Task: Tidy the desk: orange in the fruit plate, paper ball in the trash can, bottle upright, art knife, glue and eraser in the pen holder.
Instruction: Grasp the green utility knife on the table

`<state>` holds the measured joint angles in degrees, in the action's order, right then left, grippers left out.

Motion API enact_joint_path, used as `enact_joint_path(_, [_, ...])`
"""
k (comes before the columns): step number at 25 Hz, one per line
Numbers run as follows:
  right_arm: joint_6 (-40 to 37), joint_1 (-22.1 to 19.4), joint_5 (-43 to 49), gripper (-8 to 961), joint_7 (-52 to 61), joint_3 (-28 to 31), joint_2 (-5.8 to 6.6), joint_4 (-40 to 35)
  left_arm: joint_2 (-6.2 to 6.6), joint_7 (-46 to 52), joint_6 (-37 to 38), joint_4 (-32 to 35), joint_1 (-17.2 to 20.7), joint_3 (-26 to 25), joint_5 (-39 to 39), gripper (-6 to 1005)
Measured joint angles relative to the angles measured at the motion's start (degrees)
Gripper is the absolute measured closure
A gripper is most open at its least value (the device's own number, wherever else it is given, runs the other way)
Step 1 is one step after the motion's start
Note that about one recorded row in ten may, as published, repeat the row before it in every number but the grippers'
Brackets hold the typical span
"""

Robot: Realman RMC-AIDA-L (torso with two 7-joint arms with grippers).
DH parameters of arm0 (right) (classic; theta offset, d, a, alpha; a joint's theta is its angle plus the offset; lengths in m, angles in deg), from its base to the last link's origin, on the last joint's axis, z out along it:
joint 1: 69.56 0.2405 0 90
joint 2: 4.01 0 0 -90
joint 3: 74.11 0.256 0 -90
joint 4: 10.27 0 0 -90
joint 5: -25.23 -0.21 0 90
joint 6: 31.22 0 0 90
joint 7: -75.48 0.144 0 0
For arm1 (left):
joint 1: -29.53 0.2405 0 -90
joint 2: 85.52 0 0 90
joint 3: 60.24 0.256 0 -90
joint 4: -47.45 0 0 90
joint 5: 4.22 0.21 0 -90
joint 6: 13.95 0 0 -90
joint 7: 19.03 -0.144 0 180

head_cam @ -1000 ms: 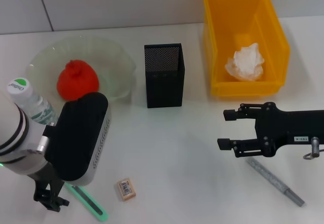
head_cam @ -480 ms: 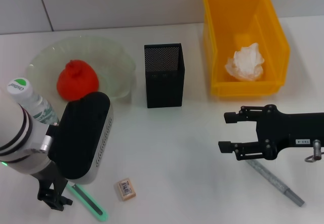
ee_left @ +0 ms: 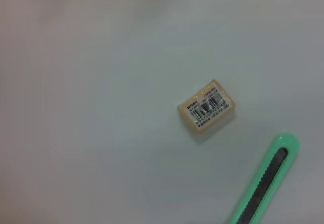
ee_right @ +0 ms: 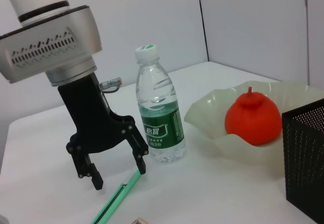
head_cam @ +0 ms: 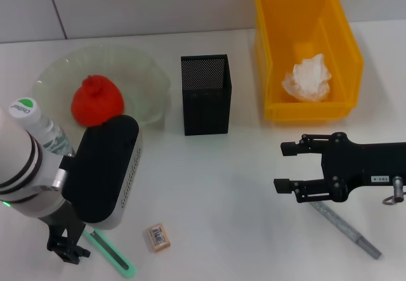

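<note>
Three items remain loose. I have the left gripper (ee_right: 114, 166) poised spread over the art knife (head_cam: 109, 254) on the desk's near left; I should centre across its slim width before closing. Right gripper (head_cam: 284, 165), fingers apart, waits beside the glue (head_cam: 346, 228)

Trash can (head_cam: 309, 52): glossy yellow plastic, holding crumpled white paper ball (head_cam: 307, 78). Pen holder (head_cam: 205, 94): matt black metal mesh. Fruit plate (head_cam: 143, 71): translucent, glassy. Bottle (ee_right: 159, 115): clear plastic, showing highlights. Art knife (ee_left: 266, 182): smooth green plastic. Orange (head_cam: 96, 100): lumpy skin.
</note>
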<state>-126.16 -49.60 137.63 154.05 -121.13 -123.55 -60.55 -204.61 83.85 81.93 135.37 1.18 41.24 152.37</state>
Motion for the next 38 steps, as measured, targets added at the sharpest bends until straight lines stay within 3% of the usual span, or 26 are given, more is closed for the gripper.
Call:
enact_joint_path(14, [0.18,-0.08,0.00,187,-0.35,0.00,0.06,0.10,-0.01,0.37,-0.65,-4.40,-2.32,-1.47,-0.22,228])
enact_joint_path(38, [0.37,0.32,0.00,188,-0.43,0.01,0.08,0.25,0.07,-0.24,-2.53,-6.32,-1.80,-1.44,-0.08,233])
